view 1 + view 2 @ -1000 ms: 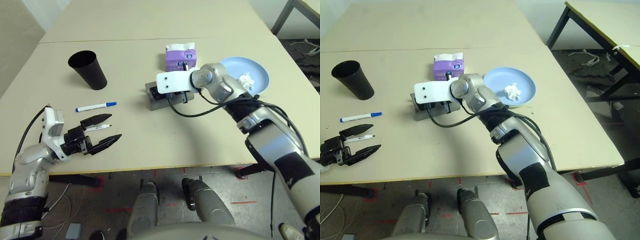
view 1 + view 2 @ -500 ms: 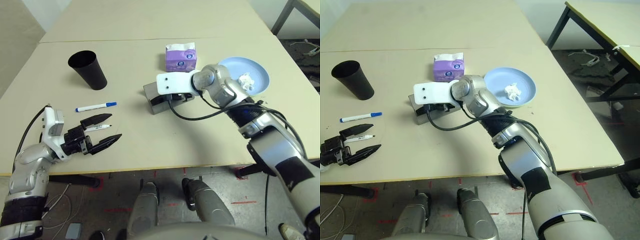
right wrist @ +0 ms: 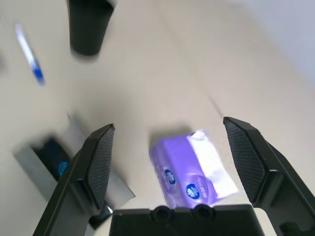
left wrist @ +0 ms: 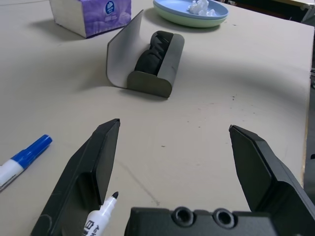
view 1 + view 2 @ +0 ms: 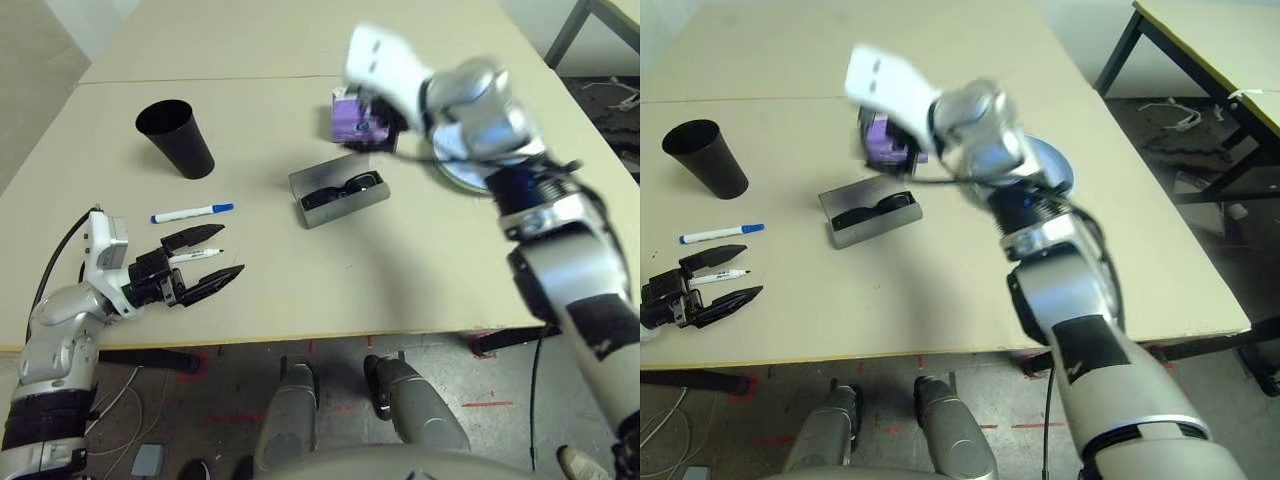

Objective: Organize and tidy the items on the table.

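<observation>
Both pincers gape empty: left one (image 5: pixel 205 264) low at the near table edge, right one (image 3: pixel 172 162) raised above the tissue pack.

Left to right on the smooth matte beige table (image 5: pixel 400 280): a tapered black cup (image 5: pixel 176 139) upright; a slim white marker with blue cap (image 5: pixel 192 213); a second marker (image 4: pixel 101 216), black-tipped, lying between the left pincer's pointed black fingers (image 4: pixel 93 172). At centre the grey oblong case (image 5: pixel 339 192) lies open with glossy black sunglasses (image 5: pixel 342 186) inside. Behind it sits the boxy purple pack (image 3: pixel 189 172); farther right, stacked round blue and green plates (image 4: pixel 189 12) hold a crumpled white wad (image 4: pixel 199 6). A second ago the right pincer was down at the case, nearly shut; now it has let go and lifted clear.
</observation>
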